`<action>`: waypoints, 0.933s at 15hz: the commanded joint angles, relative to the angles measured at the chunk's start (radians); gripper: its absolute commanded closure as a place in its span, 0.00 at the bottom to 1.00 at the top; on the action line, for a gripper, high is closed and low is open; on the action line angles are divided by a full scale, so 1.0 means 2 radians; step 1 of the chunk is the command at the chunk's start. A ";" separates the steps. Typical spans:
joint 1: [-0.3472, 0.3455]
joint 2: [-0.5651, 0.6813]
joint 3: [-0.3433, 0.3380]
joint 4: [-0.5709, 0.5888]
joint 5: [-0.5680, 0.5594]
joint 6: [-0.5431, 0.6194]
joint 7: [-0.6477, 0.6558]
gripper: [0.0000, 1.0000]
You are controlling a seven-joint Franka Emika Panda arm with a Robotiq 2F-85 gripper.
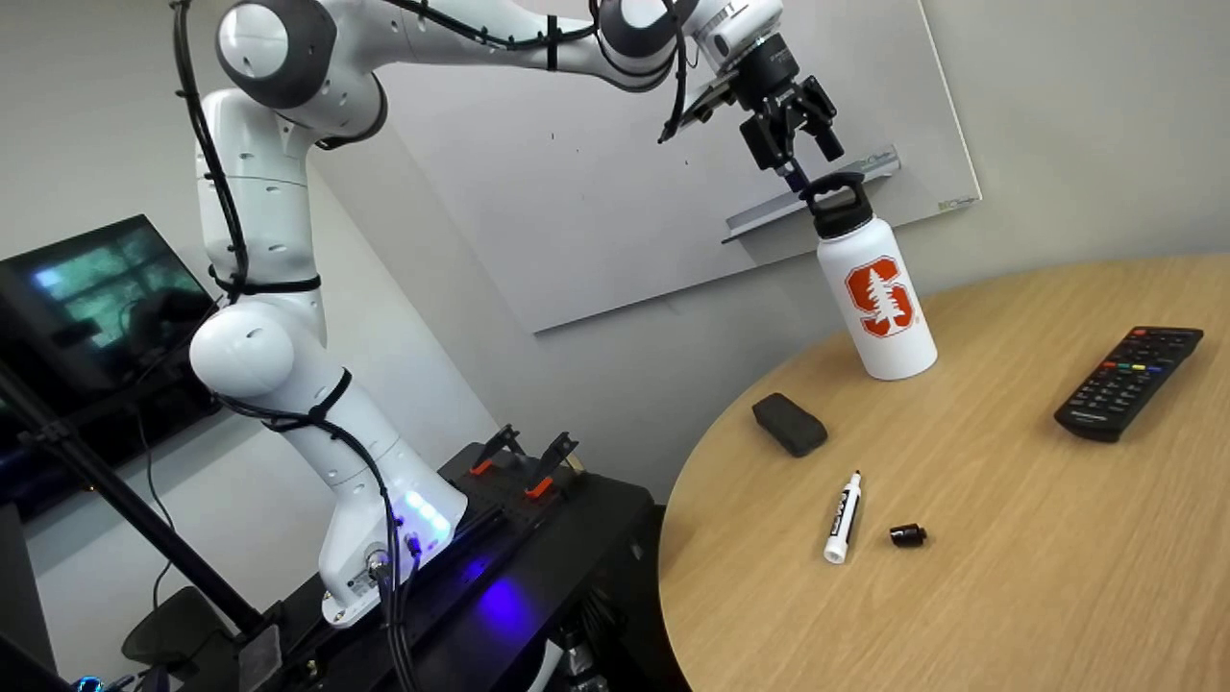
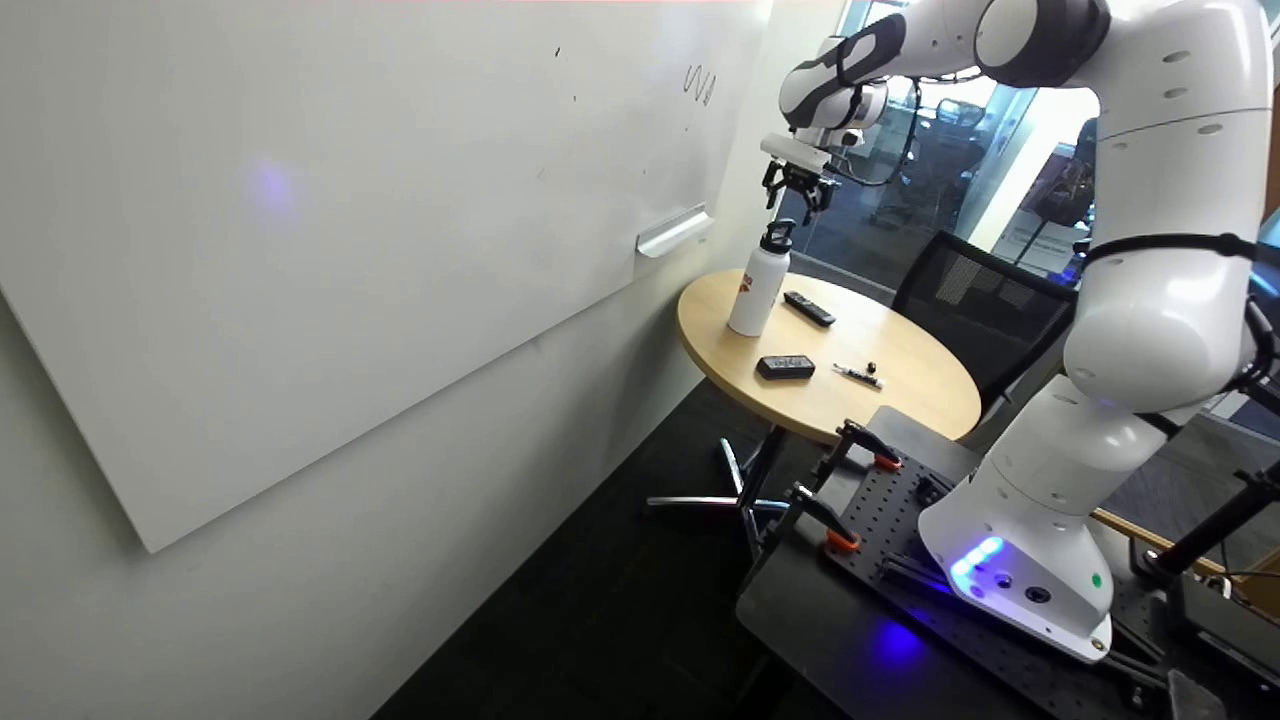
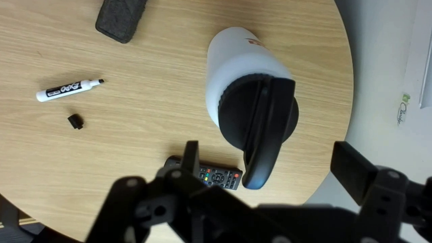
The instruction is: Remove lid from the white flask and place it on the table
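Observation:
The white flask [image 1: 905,354] stands upright near the wall-side edge of the round wood-grain table [image 1: 1019,615]. It also shows in an exterior view [image 2: 760,290] and in the wrist view [image 3: 222,64]. The black lid [image 1: 842,217], with a loop handle on top, sits on the flask's neck; it shows in the wrist view [image 3: 236,114] too. My gripper [image 1: 813,163] is open and empty just above the lid. In the wrist view its fingers [image 3: 266,148] are wide apart, one on each side of the handle. An exterior view shows the fingertips [image 2: 790,210] slightly above the handle.
A black eraser block [image 1: 790,425], a white marker [image 1: 843,519], a tiny marker cap [image 1: 907,535] and a black remote [image 1: 1129,383] lie on the table. A whiteboard tray [image 2: 675,234] juts from the wall near the flask. A chair [image 2: 980,310] stands beside the table.

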 commanded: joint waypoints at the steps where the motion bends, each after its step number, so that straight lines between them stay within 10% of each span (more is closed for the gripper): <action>1: -0.008 0.021 0.007 0.038 0.010 -0.025 0.006 0.00; 11: -0.011 0.043 0.010 0.064 0.009 -0.050 0.004 0.01; 12: -0.011 0.045 0.010 0.064 0.009 -0.050 0.004 0.23; 14: -0.011 0.047 0.011 0.065 0.009 -0.049 0.003 0.31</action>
